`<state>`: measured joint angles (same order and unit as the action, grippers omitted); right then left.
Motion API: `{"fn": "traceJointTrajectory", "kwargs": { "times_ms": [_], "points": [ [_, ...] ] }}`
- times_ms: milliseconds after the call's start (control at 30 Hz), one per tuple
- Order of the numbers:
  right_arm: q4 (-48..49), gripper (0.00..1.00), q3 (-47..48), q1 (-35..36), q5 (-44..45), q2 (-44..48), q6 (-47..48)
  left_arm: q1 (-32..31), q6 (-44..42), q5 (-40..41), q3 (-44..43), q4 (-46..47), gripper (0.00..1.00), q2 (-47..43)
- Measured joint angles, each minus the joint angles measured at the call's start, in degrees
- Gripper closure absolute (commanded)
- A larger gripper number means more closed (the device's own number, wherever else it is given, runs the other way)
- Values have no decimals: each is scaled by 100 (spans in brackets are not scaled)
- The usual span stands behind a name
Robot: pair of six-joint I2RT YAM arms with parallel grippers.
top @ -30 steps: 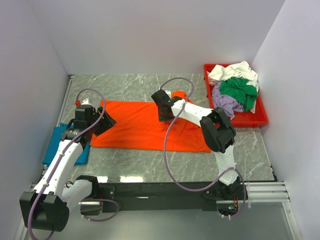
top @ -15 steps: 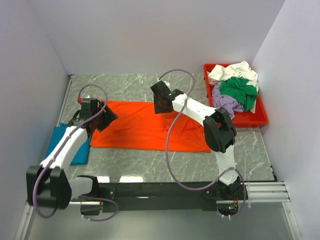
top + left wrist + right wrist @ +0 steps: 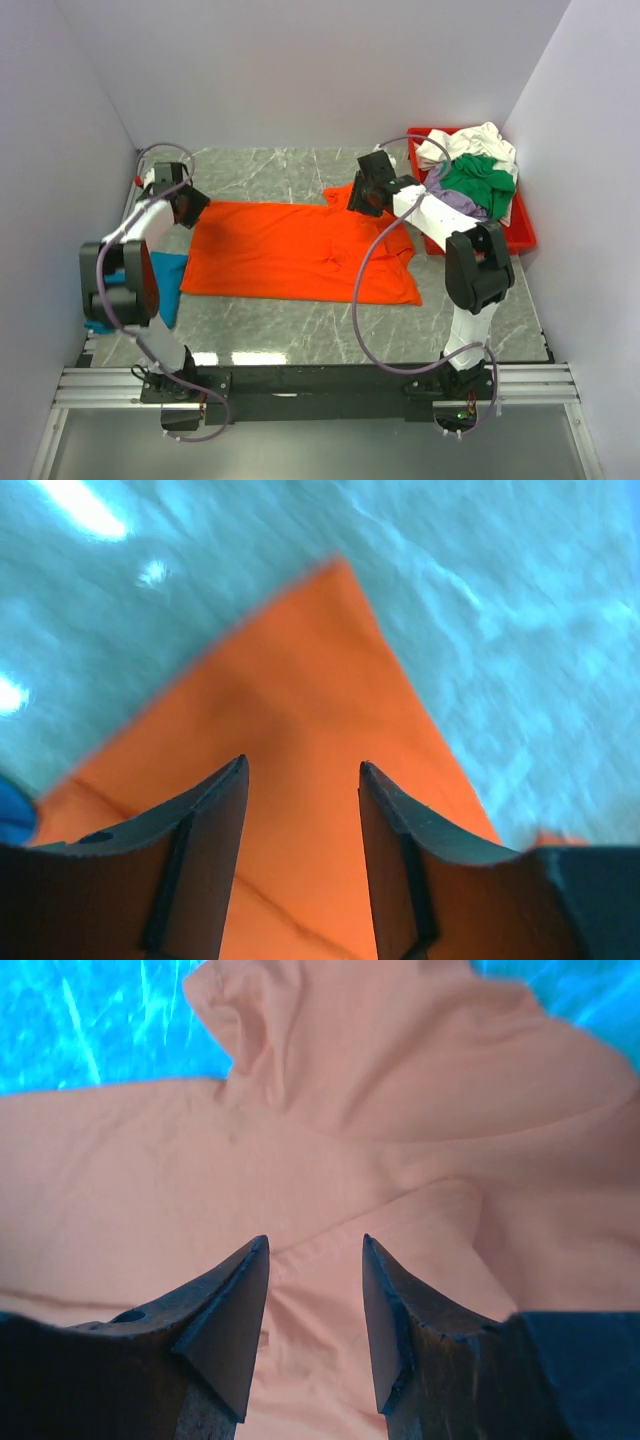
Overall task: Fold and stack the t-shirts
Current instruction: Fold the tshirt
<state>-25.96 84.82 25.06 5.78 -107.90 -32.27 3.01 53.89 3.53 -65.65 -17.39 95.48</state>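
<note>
A bright orange t-shirt (image 3: pixel 290 255) lies spread flat on the marble table, with a few creases near its right sleeve. My left gripper (image 3: pixel 192 208) hovers open over its far left corner; in the left wrist view that orange corner (image 3: pixel 300 700) shows between and beyond the fingers (image 3: pixel 215 810), which hold nothing. My right gripper (image 3: pixel 362 195) stands open above the shirt's far right part. The right wrist view renders the wrinkled cloth (image 3: pixel 400 1110) pale salmon under the open gripper (image 3: pixel 315 1245). A teal-blue t-shirt (image 3: pixel 170 285) lies at the left, partly behind the left arm.
A red tray (image 3: pixel 505 240) at the back right holds a heap of white (image 3: pixel 470 140), green (image 3: pixel 478 178) and lavender (image 3: pixel 450 205) shirts. Walls close in the table on the left, back and right. The arms' base rail runs along the near edge.
The right gripper has opened and moved right and back along the shirt's far edge. The left gripper has swung back to the shirt's far left corner. The shirt's right side now lies more spread.
</note>
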Motion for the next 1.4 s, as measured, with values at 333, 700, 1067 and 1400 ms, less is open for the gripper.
{"fn": "traceJointTrajectory", "kwargs": {
  "times_ms": [333, 700, 1067, 1400],
  "points": [
    [356, 51, -632, -245, -501, 625, -116, -63, -37, 667, -3230, -1032, 49, 2800],
    [490, 51, -1032, -772, -640, 822, 2, -240, 444, 1390, -3724, -1613, 50, 3370],
    [568, 51, -966, -1224, -1056, 658, 48, -374, 555, 1921, -4013, -2050, 63, 3493],
    [831, 43, 251, -1572, -1572, -960, 59, -466, 586, 2116, -4249, -2319, 80, 3698]
  ]
}}
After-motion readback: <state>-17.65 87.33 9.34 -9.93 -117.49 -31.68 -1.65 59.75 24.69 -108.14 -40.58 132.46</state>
